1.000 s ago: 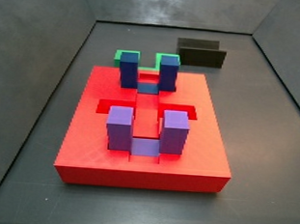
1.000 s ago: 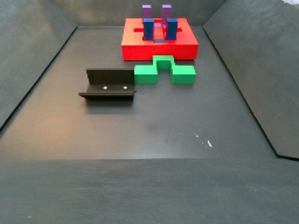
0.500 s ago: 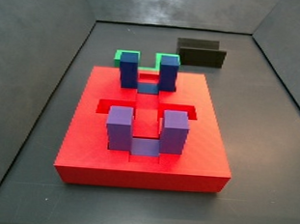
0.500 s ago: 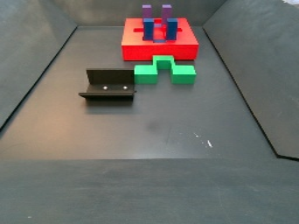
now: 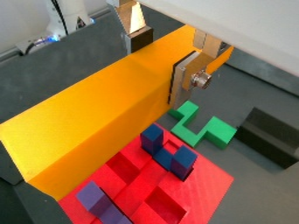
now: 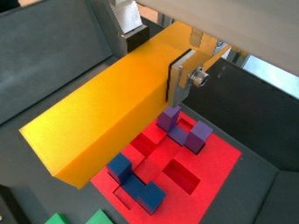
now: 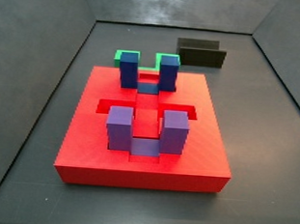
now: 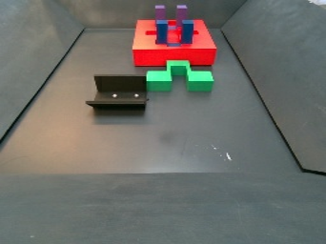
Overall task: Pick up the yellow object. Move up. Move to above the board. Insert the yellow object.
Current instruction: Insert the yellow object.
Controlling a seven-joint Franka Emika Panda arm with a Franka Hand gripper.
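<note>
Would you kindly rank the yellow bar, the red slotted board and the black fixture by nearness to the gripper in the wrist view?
1. Yellow bar: clamped in the gripper.
2. Red slotted board: below the bar.
3. Black L-shaped fixture: on the grey floor beyond the green block.

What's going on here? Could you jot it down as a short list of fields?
claw: seen only in both wrist views, shut on the yellow bar
yellow bar: held in the air above the board
board: red slab on the grey floor, with open slots
blocks on board: purple pair, blue pair
green piece: on the floor, touching the board's edge
fixture: on the floor, apart from the board
side views: show no claw or bar
</note>
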